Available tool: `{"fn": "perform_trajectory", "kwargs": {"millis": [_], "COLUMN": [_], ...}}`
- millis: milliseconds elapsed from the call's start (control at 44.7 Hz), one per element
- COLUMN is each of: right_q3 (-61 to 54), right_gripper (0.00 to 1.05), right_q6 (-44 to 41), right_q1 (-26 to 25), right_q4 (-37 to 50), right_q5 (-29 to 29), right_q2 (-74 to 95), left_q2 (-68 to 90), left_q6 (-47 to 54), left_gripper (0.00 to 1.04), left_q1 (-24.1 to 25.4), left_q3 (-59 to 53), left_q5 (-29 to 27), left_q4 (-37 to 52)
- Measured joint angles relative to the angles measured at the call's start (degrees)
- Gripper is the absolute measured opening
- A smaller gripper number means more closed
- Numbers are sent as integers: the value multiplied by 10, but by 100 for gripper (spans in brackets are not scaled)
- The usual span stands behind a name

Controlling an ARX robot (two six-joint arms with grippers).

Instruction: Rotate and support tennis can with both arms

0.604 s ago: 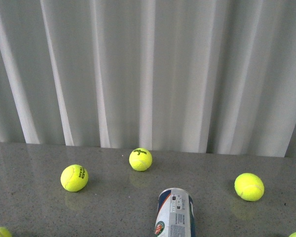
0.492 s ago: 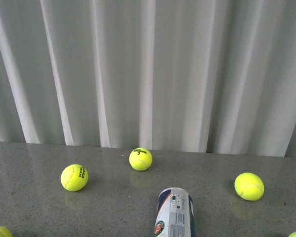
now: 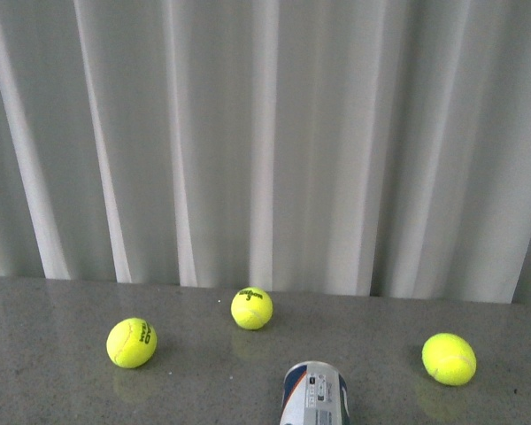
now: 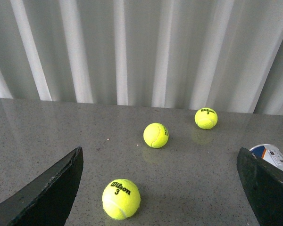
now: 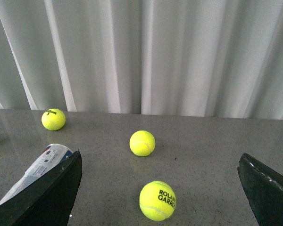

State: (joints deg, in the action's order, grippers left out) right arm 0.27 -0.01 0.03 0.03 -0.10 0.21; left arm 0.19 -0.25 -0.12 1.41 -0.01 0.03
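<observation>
The tennis can lies on its side on the grey table, its far end showing at the bottom middle of the front view. It peeks out behind one finger in the left wrist view and shows in the right wrist view. My left gripper is open and empty, with a Wilson ball between its fingers. My right gripper is open and empty, with a Roland Garros ball between its fingers. Neither arm shows in the front view.
Three yellow-green balls lie on the grey table in the front view: left, middle back, right. White curtains hang right behind the table's far edge.
The front view has shifted: the balls and the can sit lower in the picture than before, and the balls at the bottom corners are out of frame.
</observation>
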Motion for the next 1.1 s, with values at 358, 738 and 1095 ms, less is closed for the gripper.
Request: {"fn": "perform_trajectory", "kwargs": {"millis": [358,738,1095], "right_q3": [0,0,110], "right_gripper": [98,98,98], "right_q6": [0,0,40], "right_q1": [0,0,52], "right_q4": [0,0,5], "right_q5": [0,0,62], "right_q2": [0,0,344], "left_q2": [0,0,0], "left_q6": [0,0,0], "left_gripper": [98,98,98], "left_q1": [0,0,0], "left_q3": [0,0,0], "left_q5": [0,0,0], "left_q4": [0,0,0]}}
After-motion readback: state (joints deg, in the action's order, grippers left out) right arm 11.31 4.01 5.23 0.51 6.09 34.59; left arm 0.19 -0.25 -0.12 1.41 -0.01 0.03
